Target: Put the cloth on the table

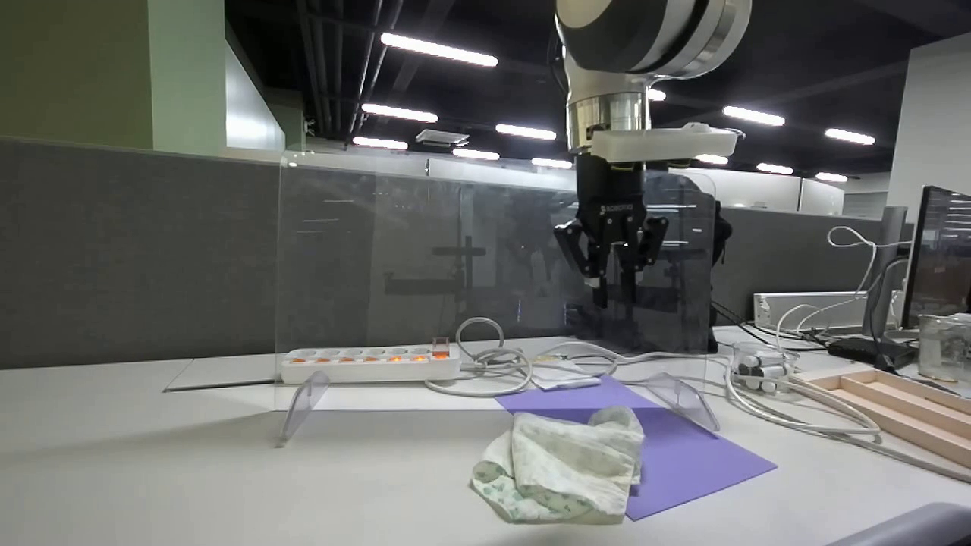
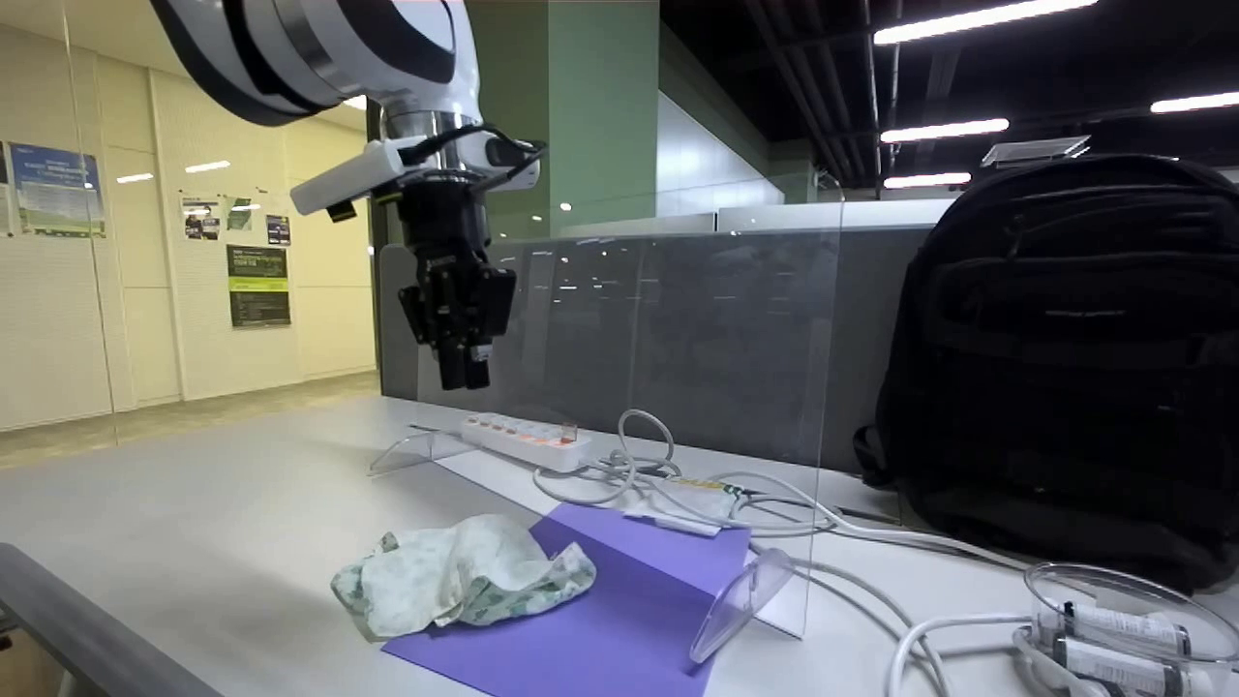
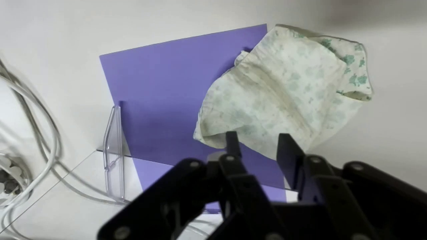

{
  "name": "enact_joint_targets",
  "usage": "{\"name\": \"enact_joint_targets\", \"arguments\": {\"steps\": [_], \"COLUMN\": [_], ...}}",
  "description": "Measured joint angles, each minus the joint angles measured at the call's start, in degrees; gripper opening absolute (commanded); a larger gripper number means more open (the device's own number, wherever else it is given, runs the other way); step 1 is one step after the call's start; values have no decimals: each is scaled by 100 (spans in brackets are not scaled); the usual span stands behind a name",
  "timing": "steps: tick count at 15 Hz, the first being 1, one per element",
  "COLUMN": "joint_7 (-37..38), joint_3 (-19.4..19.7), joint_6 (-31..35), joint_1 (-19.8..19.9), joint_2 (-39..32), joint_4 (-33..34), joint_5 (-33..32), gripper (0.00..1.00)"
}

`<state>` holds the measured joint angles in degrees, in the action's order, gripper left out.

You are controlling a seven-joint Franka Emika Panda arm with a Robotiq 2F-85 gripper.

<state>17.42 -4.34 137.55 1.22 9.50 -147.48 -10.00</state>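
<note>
One claw [image 3: 257, 141], one cloth [image 3: 280, 90], one purple sheet [image 3: 163, 93]

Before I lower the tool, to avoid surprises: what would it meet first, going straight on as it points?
Probably the green-patterned cloth, near one edge; with depth unclear, the tool might instead meet the purple sheet past that edge.

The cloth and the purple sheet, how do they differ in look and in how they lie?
The cloth is pale with green patterning; the purple sheet looks plain. The cloth lies crumpled and folded, while the purple sheet lies flat with straight edges. The cloth sits partly on top; the purple sheet is partly covered by it. Both rest on the table, the cloth only partly.
</note>
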Motion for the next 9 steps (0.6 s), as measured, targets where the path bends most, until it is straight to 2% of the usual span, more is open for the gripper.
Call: {"name": "enact_joint_targets", "arguments": {"steps": [3, 5, 9], "joint_7": [38, 42, 42], "joint_3": [0, 0, 0], "joint_6": [-20, -52, -138], "joint_1": [-2, -2, -3], "joint_2": [33, 74, 177], "joint_4": [20, 35, 37], "joint_5": [9, 21, 29], "gripper": [88, 98, 100]}}
